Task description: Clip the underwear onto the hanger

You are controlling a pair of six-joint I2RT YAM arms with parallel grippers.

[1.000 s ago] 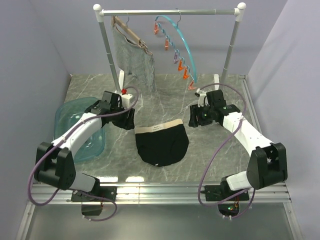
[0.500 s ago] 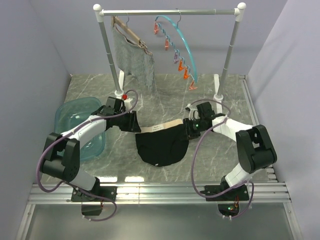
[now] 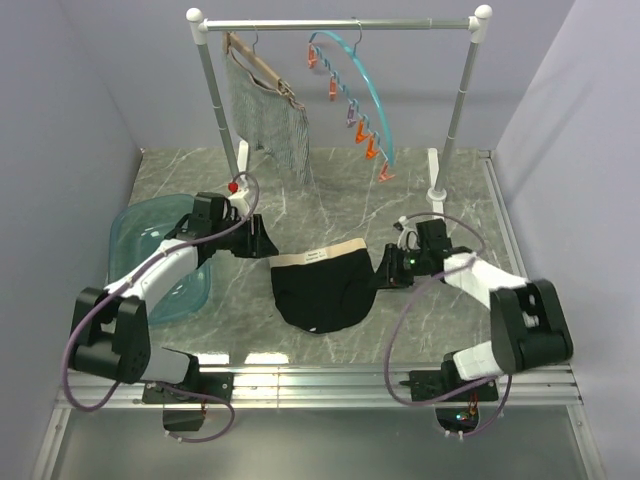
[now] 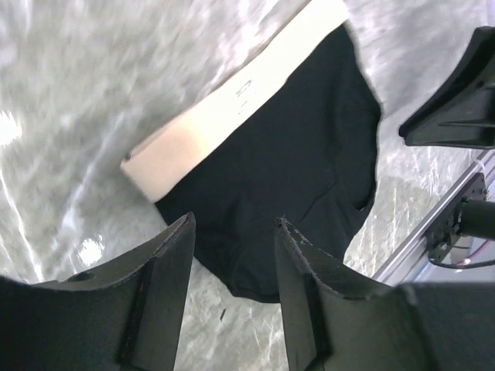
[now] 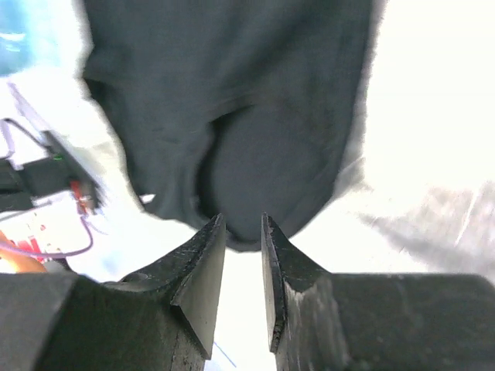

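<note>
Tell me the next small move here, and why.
Probably ease the left tool toward the nearer end of the waistband and close on it. The underwear lies flat on the table, held by neither arm. The left tool is open at its edge, and the right tool, narrowly open, holds nothing. The hanger is up on the rail, so the garment needs lifting first.

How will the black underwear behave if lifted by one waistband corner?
Probably floppy: the underwear lies flat with soft creases, so it should drape from the grasp. It looks thin and light, so a push would likely bunch it rather than slide it. The pale waistband looks thicker, probably the firmer place to pinch.
</note>
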